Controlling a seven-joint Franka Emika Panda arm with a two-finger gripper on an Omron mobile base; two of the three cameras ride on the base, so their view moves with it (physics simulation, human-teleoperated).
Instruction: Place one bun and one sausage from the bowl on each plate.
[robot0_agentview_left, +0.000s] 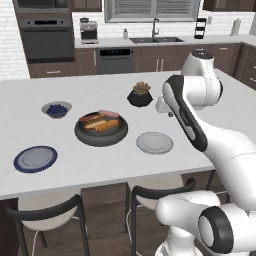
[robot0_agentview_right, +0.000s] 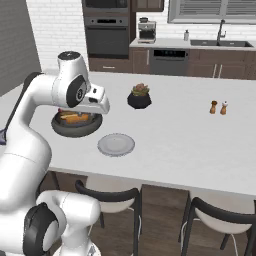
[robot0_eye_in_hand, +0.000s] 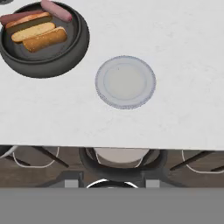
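Buns and sausages lie in the bowl (robot0_eye_in_hand: 43, 41); both plates are bare.
The gripper is in view (robot0_agentview_right: 102, 102); it holds nothing.

Wide bare counter (robot0_agentview_left: 200, 135) lies to the right of the light grey plate (robot0_agentview_left: 154, 143), with the shakers (robot0_agentview_right: 218, 107) well apart. The dark bowl (robot0_agentview_left: 101, 131) sits just left of that plate with a narrow gap between. The plant pot (robot0_agentview_left: 140, 97) stands behind them, the berry bowl (robot0_agentview_left: 56, 109) and blue-rimmed plate (robot0_agentview_left: 35, 158) farther left
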